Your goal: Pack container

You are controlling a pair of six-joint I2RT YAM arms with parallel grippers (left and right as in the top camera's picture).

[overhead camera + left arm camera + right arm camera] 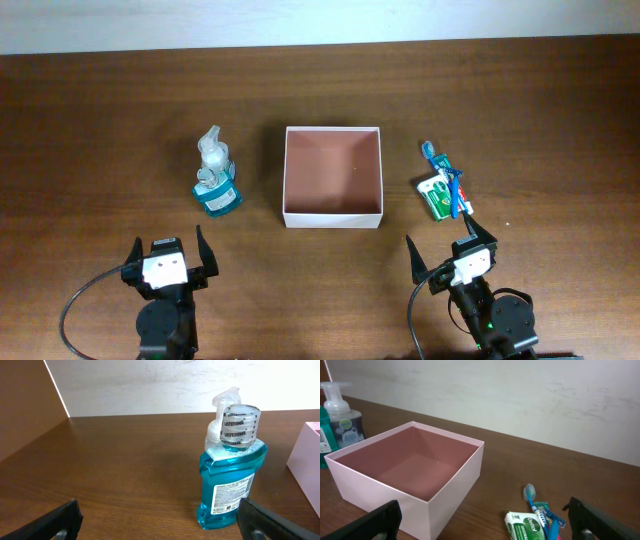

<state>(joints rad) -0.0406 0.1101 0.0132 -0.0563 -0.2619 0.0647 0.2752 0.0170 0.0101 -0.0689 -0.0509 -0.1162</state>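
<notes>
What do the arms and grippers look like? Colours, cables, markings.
The left gripper and right gripper match: black tapered fingers on a white block, black rounded arm below. A thin cable loops beside each arm. Small green light on the right arm. No legible markings.

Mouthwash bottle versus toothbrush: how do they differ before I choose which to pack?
The mouthwash bottle stands upright left of the container; the toothbrush lies flat to its right. The bottle is bulky, the toothbrush thin. Both are blue and outside the container.
</notes>
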